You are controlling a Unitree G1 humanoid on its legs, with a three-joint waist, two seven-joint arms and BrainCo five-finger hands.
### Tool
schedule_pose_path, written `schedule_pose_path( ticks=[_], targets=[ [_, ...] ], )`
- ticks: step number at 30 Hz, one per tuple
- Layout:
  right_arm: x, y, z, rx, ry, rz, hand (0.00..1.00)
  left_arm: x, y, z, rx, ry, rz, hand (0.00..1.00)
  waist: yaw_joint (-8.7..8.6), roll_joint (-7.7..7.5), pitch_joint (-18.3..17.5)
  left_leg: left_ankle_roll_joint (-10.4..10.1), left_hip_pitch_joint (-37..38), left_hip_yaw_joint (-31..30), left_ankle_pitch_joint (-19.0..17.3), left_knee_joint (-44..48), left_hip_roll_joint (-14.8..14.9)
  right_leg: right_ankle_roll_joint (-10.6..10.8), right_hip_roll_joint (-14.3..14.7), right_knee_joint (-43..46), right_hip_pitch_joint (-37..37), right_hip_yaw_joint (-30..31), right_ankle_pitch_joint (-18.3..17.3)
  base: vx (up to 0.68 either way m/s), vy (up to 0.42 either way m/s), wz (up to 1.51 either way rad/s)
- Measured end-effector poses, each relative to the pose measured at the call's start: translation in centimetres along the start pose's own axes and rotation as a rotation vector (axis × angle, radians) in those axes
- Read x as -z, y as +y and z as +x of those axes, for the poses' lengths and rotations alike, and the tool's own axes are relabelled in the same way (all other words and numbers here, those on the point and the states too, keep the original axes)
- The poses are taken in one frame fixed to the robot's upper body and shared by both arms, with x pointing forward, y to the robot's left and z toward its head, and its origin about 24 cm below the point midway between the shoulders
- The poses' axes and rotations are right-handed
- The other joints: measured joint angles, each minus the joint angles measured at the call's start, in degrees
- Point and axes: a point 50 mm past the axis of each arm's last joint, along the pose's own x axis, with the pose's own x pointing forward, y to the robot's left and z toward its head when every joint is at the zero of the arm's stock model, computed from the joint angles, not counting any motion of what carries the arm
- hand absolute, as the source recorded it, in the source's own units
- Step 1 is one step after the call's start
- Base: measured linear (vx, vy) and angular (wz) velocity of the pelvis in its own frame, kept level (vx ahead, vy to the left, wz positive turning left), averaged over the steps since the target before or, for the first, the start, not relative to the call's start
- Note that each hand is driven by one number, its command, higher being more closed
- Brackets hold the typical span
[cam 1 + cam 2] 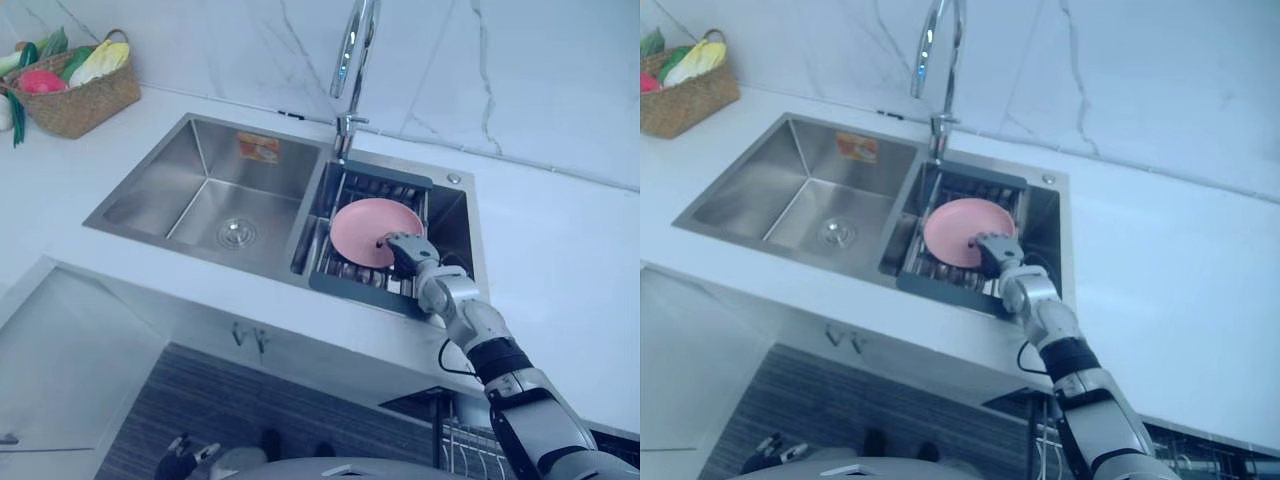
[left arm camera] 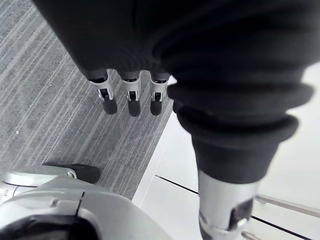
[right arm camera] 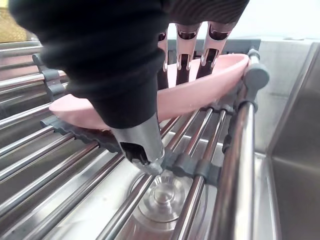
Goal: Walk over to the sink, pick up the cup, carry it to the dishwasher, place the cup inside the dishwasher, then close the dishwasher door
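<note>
Pink shallow round dish [image 1: 362, 228] lies on the steel-rod draining rack [image 3: 50, 170] beneath my right hand [image 1: 404, 250]; its rim sits between my fingers [image 3: 182, 52] inside and thumb outside. My left hand [image 2: 131, 97] hangs with fingers straight, apart, over grey striped floor [image 2: 45, 100]

Faucet [image 1: 350, 50] top cut off; basket [image 1: 80, 100] clipped; pink dish [image 1: 360, 225] partly behind right robot hand [image 1: 405, 252]
</note>
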Motion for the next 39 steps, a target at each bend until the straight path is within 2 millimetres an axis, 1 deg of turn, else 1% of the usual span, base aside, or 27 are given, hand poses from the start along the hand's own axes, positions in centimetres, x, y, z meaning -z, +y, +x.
schedule_pose_path(
  ticks=[3,7,11,18,26,34,39],
  targets=[
    [-0.1,-0.1,0.1,0.039,0.001,-0.016,1.0,0.0,0.0,0.0,0.0,0.0,0.0,0.0,0.04,0.0,0.0,-0.01,-0.01,-0.03,0.02,0.0,0.0,0.0,-0.01,0.0,0.01,-0.04,0.0,0.0,0.0,0.0],
    [-0.3,-0.2,0.5,0.037,-0.002,-0.033,1.0,0.0,0.0,0.0,0.001,-0.001,0.0,0.0,-0.12,-0.06,-0.01,-0.01,0.02,0.05,0.04,0.0,0.01,0.0,-0.01,0.03,0.01,0.0,0.0,0.0,0.0,0.0],
    [-0.7,-0.3,0.6,0.071,-0.017,-0.071,1.0,0.0,0.0,0.0,0.001,-0.001,0.001,0.0,0.0,-0.1,0.0,-0.01,0.03,0.09,0.04,-0.01,0.02,0.0,-0.01,0.02,0.02,0.02,0.0,0.0,0.0,0.0],
    [-0.7,-0.7,0.5,0.151,-0.021,-0.067,1.0,-0.1,0.0,0.0,-0.001,-0.009,0.001,0.0,-0.03,-0.12,0.01,-0.02,0.09,1.11,0.03,0.01,0.04,0.0,-0.05,0.02,0.04,0.14,0.01,0.0,0.002,-0.01],
    [-0.7,-1.4,0.4,0.242,-0.021,0.001,1.0,-0.2,0.1,0.0,-0.006,-0.02,-0.002,0.0,-0.55,-0.12,0.0,-0.03,0.64,1.42,0.03,0.02,0.05,0.01,-0.09,0.02,0.57,0.29,0.01,0.0,0.003,-0.01],
    [-0.8,-3.3,0.1,0.346,-0.045,0.078,1.0,0.1,0.2,-0.2,-0.01,-0.018,-0.002,0.0,-0.9,-0.12,0.0,-0.04,0.96,1.95,0.01,0.07,0.08,-0.01,-0.11,-0.01,0.88,0.33,0.03,-0.01,0.003,0.0],
    [0.1,-4.1,-0.1,0.399,-0.012,0.126,1.0,0.0,0.2,-0.2,-0.011,-0.022,-0.002,0.0,-1.01,-0.09,-0.02,-0.04,1.18,3.01,0.02,0.3,0.14,-0.02,-0.11,0.01,1.03,0.54,0.04,0.0,0.003,-0.01]
  ],
)
